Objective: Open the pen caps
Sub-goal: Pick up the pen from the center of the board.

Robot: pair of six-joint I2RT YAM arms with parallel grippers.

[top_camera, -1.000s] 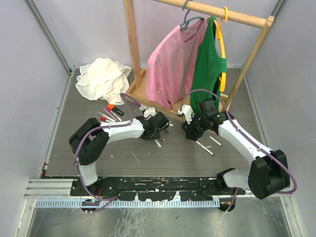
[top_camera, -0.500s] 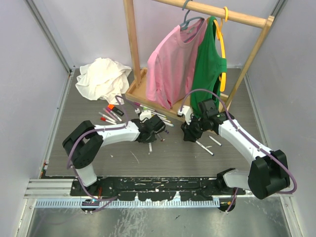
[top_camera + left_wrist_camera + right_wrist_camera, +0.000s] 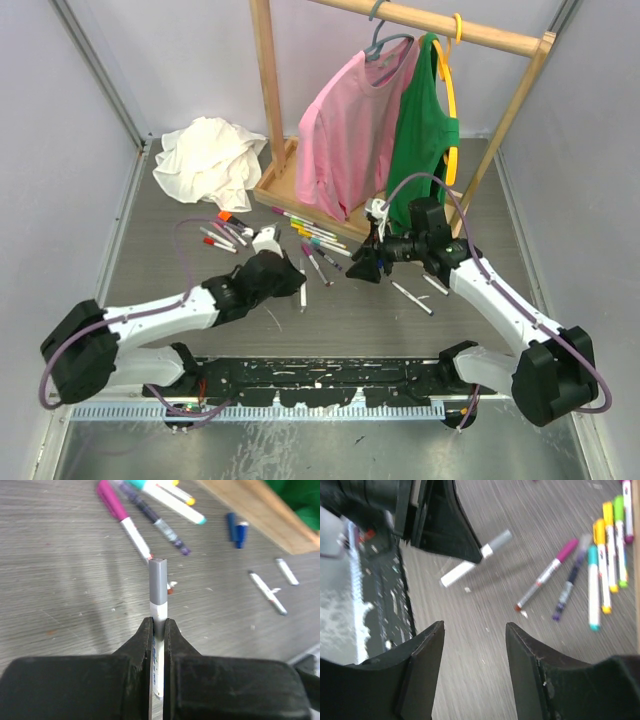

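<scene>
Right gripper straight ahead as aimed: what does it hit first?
Probably the grey-capped pen, clamped in the left gripper, crossing the open right gripper's line; depth unclear.

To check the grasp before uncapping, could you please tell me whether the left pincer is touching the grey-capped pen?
Touching. The left wrist view shows the left pincer shut on the grey-capped pen, both fingers pressed against its white barrel.

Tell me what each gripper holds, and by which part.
The left gripper clamps a white pen on its barrel, just below the grey cap. The right gripper is open, holding nothing.
</scene>
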